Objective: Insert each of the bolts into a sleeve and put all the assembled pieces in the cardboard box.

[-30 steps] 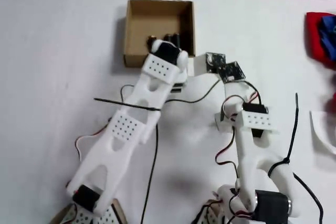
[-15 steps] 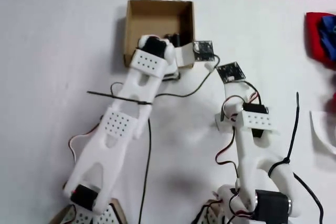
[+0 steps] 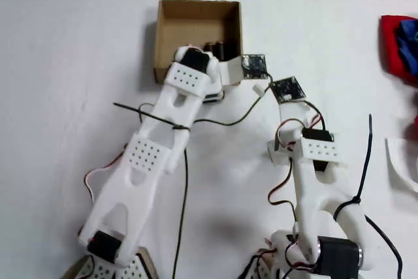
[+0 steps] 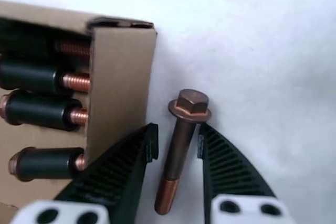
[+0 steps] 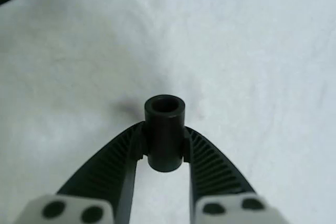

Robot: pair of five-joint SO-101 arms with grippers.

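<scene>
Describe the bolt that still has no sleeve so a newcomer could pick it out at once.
Find the cardboard box on the white table. Just outside its wall, a copper-coloured bolt sits between the open fingers of the left gripper. Unlike the bolts inside the box, each wearing a black sleeve, its shank is bare from hex head to tip.
</scene>
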